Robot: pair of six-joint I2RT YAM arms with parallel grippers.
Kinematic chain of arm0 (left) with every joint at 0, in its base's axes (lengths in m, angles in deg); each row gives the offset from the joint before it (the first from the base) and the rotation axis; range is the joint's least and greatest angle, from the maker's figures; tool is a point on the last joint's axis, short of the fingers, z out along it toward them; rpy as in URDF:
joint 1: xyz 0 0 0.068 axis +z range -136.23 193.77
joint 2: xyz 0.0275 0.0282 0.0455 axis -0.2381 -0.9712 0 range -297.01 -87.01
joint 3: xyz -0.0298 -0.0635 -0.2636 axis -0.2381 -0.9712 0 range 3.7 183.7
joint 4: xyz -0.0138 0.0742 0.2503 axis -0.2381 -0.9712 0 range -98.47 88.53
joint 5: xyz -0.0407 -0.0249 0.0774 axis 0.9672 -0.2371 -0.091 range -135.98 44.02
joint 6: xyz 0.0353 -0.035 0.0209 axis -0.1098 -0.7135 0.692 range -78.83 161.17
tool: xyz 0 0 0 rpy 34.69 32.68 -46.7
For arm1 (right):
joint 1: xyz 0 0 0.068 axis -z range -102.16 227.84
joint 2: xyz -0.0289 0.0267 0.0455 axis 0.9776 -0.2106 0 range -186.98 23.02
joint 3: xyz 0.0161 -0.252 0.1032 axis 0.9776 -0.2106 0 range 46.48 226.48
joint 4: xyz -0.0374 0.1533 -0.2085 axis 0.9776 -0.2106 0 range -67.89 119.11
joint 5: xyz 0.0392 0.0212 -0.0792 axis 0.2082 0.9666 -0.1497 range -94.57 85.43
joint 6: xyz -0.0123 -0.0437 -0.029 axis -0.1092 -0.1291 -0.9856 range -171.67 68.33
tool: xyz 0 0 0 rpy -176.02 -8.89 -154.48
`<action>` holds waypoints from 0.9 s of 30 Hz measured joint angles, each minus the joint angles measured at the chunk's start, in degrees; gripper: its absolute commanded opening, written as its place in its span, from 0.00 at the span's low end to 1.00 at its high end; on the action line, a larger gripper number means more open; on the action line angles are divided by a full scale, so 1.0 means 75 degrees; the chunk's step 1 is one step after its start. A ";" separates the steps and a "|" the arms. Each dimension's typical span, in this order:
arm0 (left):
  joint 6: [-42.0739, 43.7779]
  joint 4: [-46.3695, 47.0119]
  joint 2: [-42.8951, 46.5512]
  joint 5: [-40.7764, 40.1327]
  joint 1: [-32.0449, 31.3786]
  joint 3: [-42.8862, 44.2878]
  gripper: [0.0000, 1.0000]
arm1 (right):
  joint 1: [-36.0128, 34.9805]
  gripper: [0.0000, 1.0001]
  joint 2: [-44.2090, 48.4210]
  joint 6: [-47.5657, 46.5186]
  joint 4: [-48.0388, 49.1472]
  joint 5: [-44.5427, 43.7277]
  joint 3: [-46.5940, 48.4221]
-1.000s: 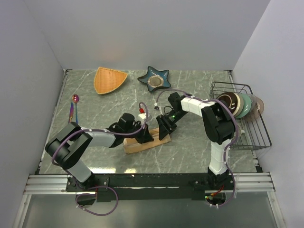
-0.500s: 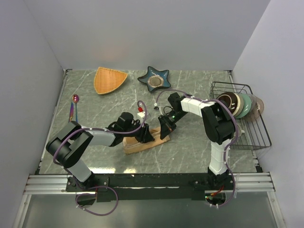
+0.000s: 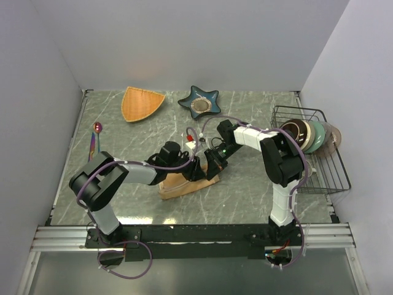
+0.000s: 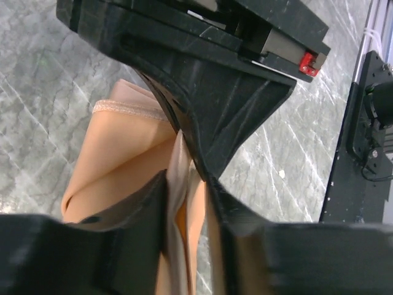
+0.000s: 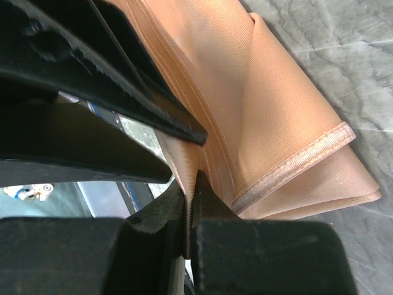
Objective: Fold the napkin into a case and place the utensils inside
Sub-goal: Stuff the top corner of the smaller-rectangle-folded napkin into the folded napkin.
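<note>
Fingers of left gripper (image 3: pixel 194 170) closing on napkin and right gripper (image 3: pixel 212 166) clamping it (image 3: pixel 174 185), utensils (image 3: pixel 93 145) well apart (far left), fan dish (image 3: pixel 142 103) beyond

One napkin (image 3: pixel 175 184), one orange fan-shaped dish (image 3: pixel 141 103), one blue star-shaped dish (image 3: pixel 200 102), one wire rack (image 3: pixel 298 109) holding several dishes (image 3: pixel 313 136) (utensils (image 3: pixel 94 140) lie too bunched to count).

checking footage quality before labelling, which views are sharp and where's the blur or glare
Top external: evenly lit, sharp, soft shadows, glare spots near the table's front edge; the shiny peach-orange satin napkin is partly covered. Left wrist: cloth and marbled grey table sharp, the black left end effector a dark, soft-focus mass. Right wrist: the napkin's hem weave crisp, the right end effector blurred and underexposed.
</note>
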State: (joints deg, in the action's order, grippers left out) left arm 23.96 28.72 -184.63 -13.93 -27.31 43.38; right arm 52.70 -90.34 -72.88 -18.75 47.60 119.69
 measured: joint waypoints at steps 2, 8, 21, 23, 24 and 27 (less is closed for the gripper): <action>0.0000 -0.0006 -0.0079 0.0032 -0.0009 0.0055 0.14 | 0.0000 0.05 0.0000 -0.0020 0.0020 -0.0017 0.0000; -0.0117 -0.0009 -0.0079 0.0052 -0.0015 0.0052 0.01 | 0.0003 0.24 0.0000 -0.0009 0.0015 -0.0041 0.0000; -0.0985 -0.0050 -0.0026 0.0163 0.0003 -0.0402 0.01 | 0.0082 0.20 0.0408 0.0863 0.0714 -0.0303 -0.0079; -0.1137 -0.0003 -0.0082 0.0187 0.0035 -0.0402 0.01 | 0.0082 0.12 0.0769 0.1084 0.1046 -0.0493 -0.0245; -0.1221 0.0009 -0.0114 0.0207 0.0052 -0.0402 0.01 | 0.0076 0.10 0.0994 0.1221 0.1247 -0.0615 -0.0361; -0.1513 0.0105 -0.0204 0.0277 0.0128 -0.0405 0.01 | 0.0012 0.05 0.1559 0.1641 0.1912 -0.1011 -0.0761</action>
State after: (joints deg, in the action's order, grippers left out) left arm 12.62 29.51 -186.16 -11.85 -26.35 40.35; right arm 52.79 -78.65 -60.58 -4.41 40.01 113.99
